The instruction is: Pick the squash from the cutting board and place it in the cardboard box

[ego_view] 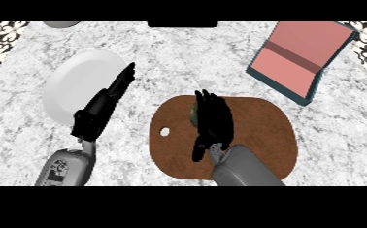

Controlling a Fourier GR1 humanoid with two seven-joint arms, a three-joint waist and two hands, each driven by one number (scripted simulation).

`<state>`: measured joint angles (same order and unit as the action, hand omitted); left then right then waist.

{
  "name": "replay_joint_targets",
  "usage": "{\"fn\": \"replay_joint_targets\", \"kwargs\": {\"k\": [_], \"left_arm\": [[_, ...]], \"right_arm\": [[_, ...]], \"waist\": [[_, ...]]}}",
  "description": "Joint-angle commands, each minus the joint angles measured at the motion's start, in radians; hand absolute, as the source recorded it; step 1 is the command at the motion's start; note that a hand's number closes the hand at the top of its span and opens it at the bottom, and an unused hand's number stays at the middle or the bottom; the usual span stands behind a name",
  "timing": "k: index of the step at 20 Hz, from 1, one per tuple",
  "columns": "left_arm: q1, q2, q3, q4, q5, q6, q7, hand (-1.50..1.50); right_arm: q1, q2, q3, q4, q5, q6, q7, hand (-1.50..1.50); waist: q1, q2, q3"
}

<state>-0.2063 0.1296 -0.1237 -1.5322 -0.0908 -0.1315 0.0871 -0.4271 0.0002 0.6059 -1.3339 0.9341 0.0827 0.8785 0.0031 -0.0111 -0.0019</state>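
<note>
The squash (193, 114) lies on the cutting board (265, 135), mostly hidden beneath the right robot hand (213, 122), whose fingers lie over it; whether they grip it cannot be told. Far right of that hand sits the cardboard box (301, 57). The left robot hand (100, 110) rests released over a white plate (72, 84) on the bench (179, 62).

A grey-white marbled counter (179, 57) fills the view, with dark patterned trim (13, 28) at its upper-left corner.
</note>
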Motion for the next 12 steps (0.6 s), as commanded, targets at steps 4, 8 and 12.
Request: {"fn": "replay_joint_targets", "kwargs": {"k": [4,8,12], "left_arm": [[0.060,-0.027,-0.023,-0.017,-0.033,0.004,-0.027,0.00],[-0.016,-0.009,0.036,0.028,-0.011,-0.024,-0.027,0.00],[0.033,-0.006,0.007,-0.075,-0.007,-0.043,0.041,0.00]], "right_arm": [[0.053,-0.011,0.028,0.037,0.062,0.022,-0.064,1.50],[0.002,-0.007,-0.022,0.090,0.100,-0.016,-0.121,1.50],[0.028,-0.030,0.021,0.048,0.196,-0.080,-0.097,1.50]], "waist": [[-0.001,0.011,0.002],[-0.002,0.012,0.002],[0.000,0.010,0.002]]}}
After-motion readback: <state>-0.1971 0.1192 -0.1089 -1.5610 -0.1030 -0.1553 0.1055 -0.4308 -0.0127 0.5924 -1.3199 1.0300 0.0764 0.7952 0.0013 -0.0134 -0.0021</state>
